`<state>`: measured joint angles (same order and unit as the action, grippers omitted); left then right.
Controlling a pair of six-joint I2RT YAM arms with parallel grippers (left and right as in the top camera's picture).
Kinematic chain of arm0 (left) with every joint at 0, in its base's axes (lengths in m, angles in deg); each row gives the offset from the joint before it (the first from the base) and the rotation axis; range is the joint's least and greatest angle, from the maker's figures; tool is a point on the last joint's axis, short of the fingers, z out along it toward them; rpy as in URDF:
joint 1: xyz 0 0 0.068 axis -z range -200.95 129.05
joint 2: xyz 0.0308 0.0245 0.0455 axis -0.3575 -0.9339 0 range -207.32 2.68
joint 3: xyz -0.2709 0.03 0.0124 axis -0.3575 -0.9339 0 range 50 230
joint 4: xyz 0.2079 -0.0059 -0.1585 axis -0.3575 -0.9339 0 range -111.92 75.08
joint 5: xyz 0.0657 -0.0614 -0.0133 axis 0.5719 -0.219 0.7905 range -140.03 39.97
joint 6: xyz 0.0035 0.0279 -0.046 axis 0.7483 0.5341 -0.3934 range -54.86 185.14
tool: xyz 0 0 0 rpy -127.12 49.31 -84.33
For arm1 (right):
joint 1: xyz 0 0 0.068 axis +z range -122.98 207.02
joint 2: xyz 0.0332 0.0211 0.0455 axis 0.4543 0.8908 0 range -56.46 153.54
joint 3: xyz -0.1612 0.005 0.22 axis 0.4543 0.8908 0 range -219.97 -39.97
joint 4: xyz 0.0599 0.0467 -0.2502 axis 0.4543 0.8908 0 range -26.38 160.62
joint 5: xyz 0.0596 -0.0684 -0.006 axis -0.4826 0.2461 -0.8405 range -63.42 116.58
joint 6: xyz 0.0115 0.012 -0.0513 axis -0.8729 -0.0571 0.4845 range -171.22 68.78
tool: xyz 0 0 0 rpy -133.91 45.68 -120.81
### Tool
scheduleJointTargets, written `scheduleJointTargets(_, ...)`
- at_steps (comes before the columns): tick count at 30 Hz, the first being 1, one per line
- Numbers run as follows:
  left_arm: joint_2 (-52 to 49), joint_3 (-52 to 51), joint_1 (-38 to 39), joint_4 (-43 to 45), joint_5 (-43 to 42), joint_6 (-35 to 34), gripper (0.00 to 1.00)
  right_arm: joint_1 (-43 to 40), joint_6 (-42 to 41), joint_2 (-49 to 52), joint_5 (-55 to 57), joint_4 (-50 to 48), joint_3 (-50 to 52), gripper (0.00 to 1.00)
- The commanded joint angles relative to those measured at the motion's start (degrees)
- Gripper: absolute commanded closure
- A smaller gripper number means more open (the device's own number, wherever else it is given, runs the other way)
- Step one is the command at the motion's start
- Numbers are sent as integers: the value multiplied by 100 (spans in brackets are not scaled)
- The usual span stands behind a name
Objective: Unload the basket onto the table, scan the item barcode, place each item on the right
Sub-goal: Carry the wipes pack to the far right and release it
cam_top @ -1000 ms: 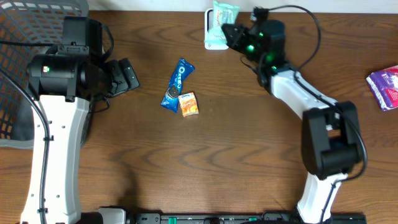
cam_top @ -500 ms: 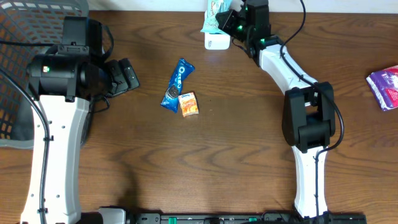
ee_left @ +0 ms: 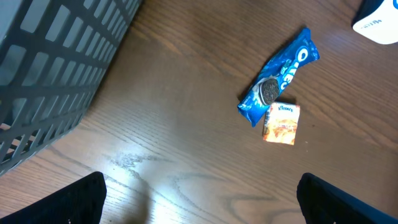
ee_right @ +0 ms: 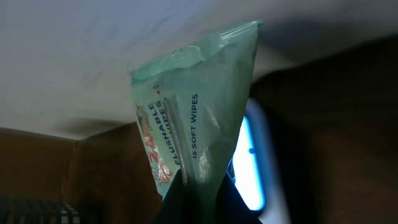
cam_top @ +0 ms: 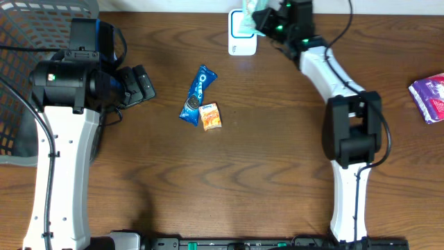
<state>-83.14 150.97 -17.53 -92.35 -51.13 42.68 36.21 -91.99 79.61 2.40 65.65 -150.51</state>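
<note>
Scan step in hand: right gripper (ee_right: 199, 196) clamps wipes pack (ee_right: 193, 124) above scanner (cam_top: 241, 40) at far edge of table (cam_top: 277, 153) (barcode side not discernible). Left gripper (cam_top: 142, 85) wide, empty. Next, probably: angle the pack's code toward the scanner.

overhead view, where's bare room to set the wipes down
Bare wood between the orange packet and the right arm, and the near half below the Oreo pack. Crowded at the far edge, where the right gripper holds the wipes pack by the scanner.

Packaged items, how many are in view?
4: blue Oreo pack mid-table, small orange packet beside it, green wipes pack in the right gripper, purple pack at the right edge. Basket may hide more.
</note>
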Motion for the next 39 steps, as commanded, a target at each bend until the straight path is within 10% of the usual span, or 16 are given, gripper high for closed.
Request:
scheduleJointTargets(1,-28,15,-24,-13,92,35,2,-643,129,-151,-431,192,-155,99)
scheduleJointTargets(18,-28,15,-24,-13,92,35,2,-3410,1836,-1290,579,3641,-114,99)
scheduleJointTargets(39,-28,15,-24,-13,92,35,2,-3982,1775,-26,1569,2806,120,98)
